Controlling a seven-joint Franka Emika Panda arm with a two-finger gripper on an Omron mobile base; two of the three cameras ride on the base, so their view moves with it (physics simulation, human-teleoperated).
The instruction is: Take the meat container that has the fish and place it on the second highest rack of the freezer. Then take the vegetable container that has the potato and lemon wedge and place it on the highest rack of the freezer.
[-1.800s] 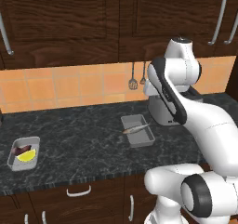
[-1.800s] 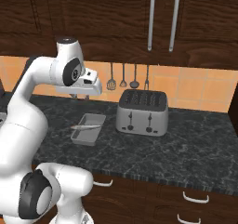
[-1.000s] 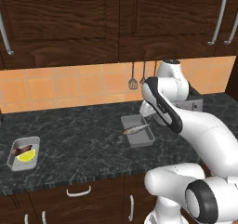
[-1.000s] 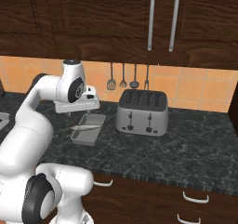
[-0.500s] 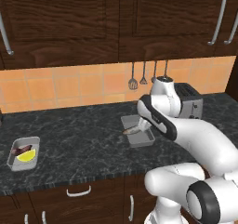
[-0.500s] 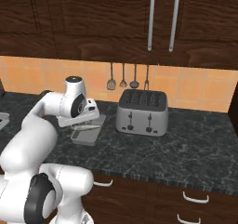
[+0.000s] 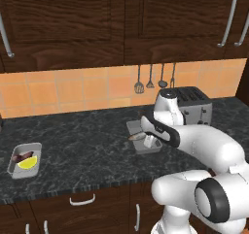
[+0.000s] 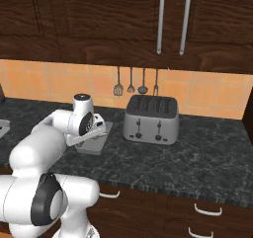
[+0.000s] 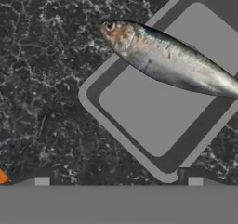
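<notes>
Jaws stand wide, lowered since a second ago over the meat container (image 9: pixel 153 111) holding the fish (image 9: pixel 172 60). Its near rim sits at six o'clock in the hand view, so a grasp looks close.

Two trays (image 7: pixel 146 143) (image 7: pixel 24 159), one fish (image 9: pixel 172 60), one toaster (image 8: pixel 150 118).

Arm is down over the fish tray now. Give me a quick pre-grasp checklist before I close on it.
1. Two-finger gripper open: ok.
2. Slim silvery fish in the shallow grey tray: ok, though its head overhangs the rim.
3. Gripper low over that tray beside the silver toaster: ok.
4. Fingers astride a tray wall: cannot tell; one dark fingertip is near the rim, the other over the black speckled counter.
5. Right container: ok; the other grey tray with the yellow lemon wedge sits far left.
</notes>
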